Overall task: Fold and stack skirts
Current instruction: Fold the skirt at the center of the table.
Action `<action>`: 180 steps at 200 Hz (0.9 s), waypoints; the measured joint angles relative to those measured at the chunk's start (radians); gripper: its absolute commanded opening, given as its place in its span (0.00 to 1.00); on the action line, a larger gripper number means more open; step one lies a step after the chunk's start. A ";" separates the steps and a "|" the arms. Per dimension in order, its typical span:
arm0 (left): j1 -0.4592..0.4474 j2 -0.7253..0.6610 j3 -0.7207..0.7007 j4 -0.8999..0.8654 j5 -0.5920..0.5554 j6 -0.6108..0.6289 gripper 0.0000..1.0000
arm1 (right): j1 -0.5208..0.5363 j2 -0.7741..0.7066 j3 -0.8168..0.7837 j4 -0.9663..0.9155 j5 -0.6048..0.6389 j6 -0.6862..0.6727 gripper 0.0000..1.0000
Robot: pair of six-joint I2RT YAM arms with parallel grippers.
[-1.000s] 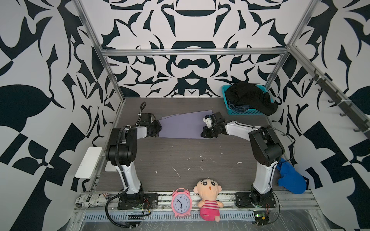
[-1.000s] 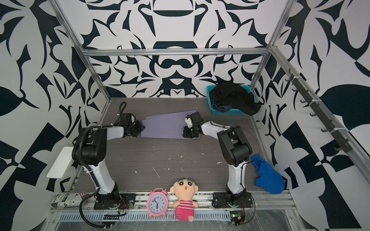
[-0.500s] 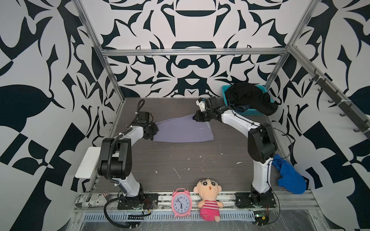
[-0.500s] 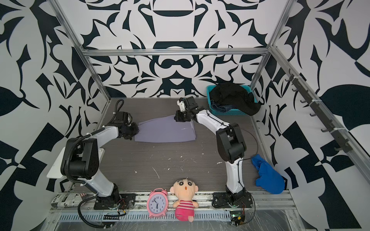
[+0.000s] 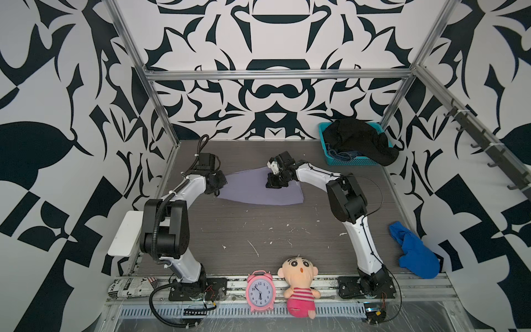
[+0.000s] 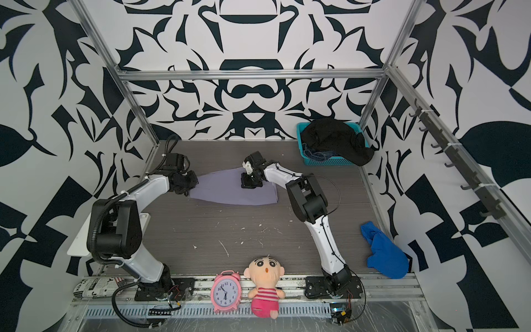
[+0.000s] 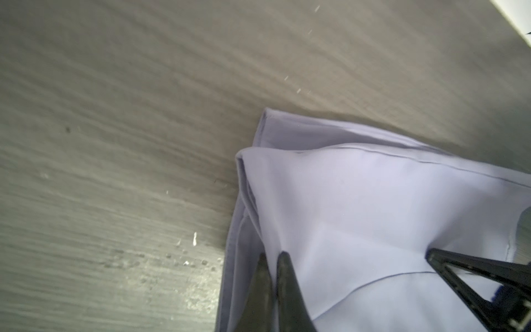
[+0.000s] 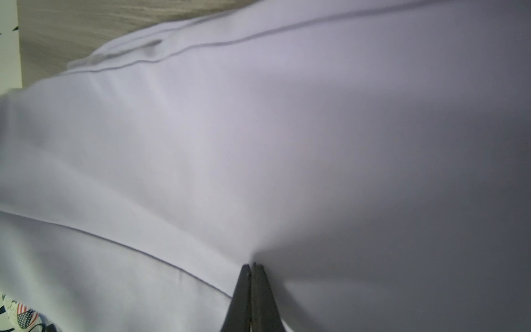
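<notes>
Held: lavender skirt (image 5: 253,194), thin, limp, light, probably slippery. Both left jaws and right jaws closed, pinching it; stitched edges likely grip best.

Robot lab, a data-collection cell. Cues: aluminium frame (image 5: 275,74) boxing in a grey table (image 5: 258,224); black-and-white patterned wall panels (image 5: 287,109) on all sides; left arm (image 5: 186,189) and right arm (image 5: 313,175) bolted to a front rail (image 5: 326,284), cable conduit (image 5: 156,221) exposed, small bare circuit board (image 5: 373,312) at the front edge. Staged props: lavender skirt (image 5: 253,191), teal basket (image 5: 350,162) of clothes, pink alarm clock (image 5: 260,292), doll (image 5: 300,284), rolled newspaper (image 5: 129,287). Hook rail (image 5: 488,140) on a side wall.
</notes>
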 measured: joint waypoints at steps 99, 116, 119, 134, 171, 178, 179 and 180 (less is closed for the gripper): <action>-0.249 0.180 0.346 -0.128 -0.170 0.097 0.00 | -0.001 -0.016 -0.055 0.082 -0.008 0.031 0.05; -0.255 0.177 0.333 -0.123 -0.184 0.095 0.00 | -0.001 -0.022 -0.069 0.095 -0.007 0.035 0.05; -0.255 0.175 0.327 -0.121 -0.188 0.094 0.00 | -0.001 -0.023 -0.070 0.096 -0.007 0.036 0.05; -0.248 0.153 0.279 -0.117 -0.209 0.088 0.00 | -0.001 -0.024 -0.072 0.099 -0.007 0.038 0.05; -0.179 0.066 0.117 -0.097 -0.211 0.048 0.14 | -0.001 -0.024 -0.072 0.101 -0.008 0.040 0.06; -0.158 0.047 0.084 -0.085 -0.208 0.034 0.20 | -0.001 -0.024 -0.072 0.101 -0.008 0.041 0.07; -0.156 0.045 0.080 -0.084 -0.208 0.033 0.22 | -0.001 -0.024 -0.072 0.101 -0.008 0.041 0.07; -0.153 0.043 0.077 -0.084 -0.208 0.034 0.23 | -0.001 -0.024 -0.072 0.101 -0.008 0.041 0.07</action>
